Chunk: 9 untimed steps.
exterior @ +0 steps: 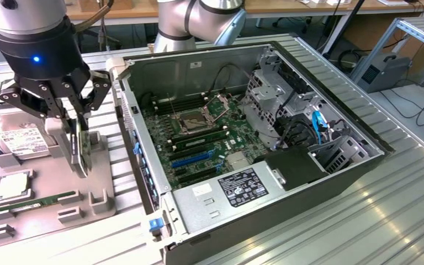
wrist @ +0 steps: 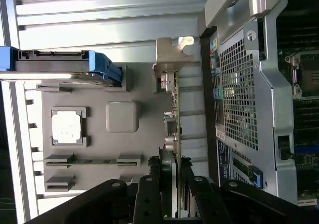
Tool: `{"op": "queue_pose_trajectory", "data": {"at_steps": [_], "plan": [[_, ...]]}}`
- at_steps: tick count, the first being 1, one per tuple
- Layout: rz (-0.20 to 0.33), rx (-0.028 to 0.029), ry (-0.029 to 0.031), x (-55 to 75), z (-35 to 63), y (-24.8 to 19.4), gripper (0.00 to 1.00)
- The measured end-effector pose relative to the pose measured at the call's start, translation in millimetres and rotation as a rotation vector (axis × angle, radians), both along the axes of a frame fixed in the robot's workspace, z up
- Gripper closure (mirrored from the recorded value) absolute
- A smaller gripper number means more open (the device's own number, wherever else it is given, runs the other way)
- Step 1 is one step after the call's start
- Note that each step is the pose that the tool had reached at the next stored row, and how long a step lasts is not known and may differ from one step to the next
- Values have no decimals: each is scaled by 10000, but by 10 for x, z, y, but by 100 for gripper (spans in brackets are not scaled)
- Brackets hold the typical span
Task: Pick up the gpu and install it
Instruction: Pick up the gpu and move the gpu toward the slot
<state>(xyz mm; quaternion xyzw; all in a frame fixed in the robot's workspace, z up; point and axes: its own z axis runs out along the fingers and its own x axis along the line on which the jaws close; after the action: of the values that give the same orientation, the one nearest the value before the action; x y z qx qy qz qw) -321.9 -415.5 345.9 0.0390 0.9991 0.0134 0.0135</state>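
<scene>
The gpu [exterior: 88,144] is a thin card standing on edge over the grey parts tray [exterior: 50,221], at the exterior view's left of the open computer case [exterior: 256,138]. My gripper [exterior: 75,122] reaches down from above, a finger on each side of the card, and is shut on it. In the wrist view the gpu [wrist: 175,119] runs edge-on away from my fingertips [wrist: 153,176], and its silvery bracket [wrist: 174,55] is at the far end. The gripper [wrist: 172,171] clamps the near end. Whether the card's lower edge touches the tray I cannot tell.
On the tray lie a hard drive [exterior: 20,138], a CPU [exterior: 13,187] and a RAM stick [exterior: 35,203]. The case's perforated rear wall [wrist: 239,94] stands close beside the card. Blue expansion slots [exterior: 194,157] show on the motherboard inside. Ribbed metal table [exterior: 359,221] surrounds the case.
</scene>
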Motion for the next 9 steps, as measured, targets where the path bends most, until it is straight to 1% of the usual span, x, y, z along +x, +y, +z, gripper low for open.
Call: {"op": "queue_pose_trajectory", "data": {"at_steps": [1,9], "plan": [[0,0,0,0,24,0,73],[0,-1,0,0,63,0,73]]}}
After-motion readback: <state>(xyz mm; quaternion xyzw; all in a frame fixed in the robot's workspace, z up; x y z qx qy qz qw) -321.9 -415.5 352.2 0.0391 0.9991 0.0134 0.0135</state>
